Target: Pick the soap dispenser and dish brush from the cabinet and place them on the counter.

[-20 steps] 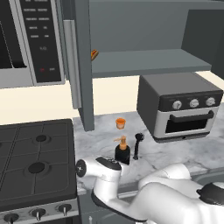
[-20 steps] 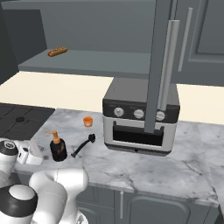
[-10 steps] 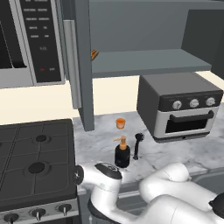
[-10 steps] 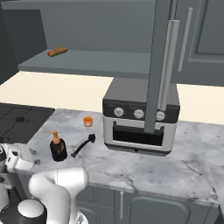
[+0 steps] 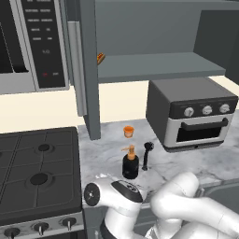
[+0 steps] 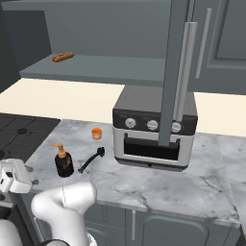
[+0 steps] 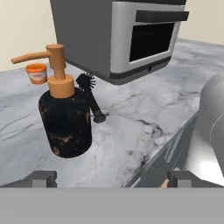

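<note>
The soap dispenser (image 5: 130, 164) and dish brush (image 5: 147, 155) both rest on the tabletop (image 5: 186, 163), just beside each other. The claw (image 7: 111, 178), open and empty, has withdrawn low toward the tabletop's front edge. Nothing appears to have been placed.

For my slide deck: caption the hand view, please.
Open gripper faces the soap dispenser upright on the counter, dish brush lying behind it.

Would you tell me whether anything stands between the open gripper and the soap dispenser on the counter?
Nothing visible does. In the hand view the soap dispenser stands upright on the counter, just ahead of the gripper; the dish brush lies behind it.
</note>
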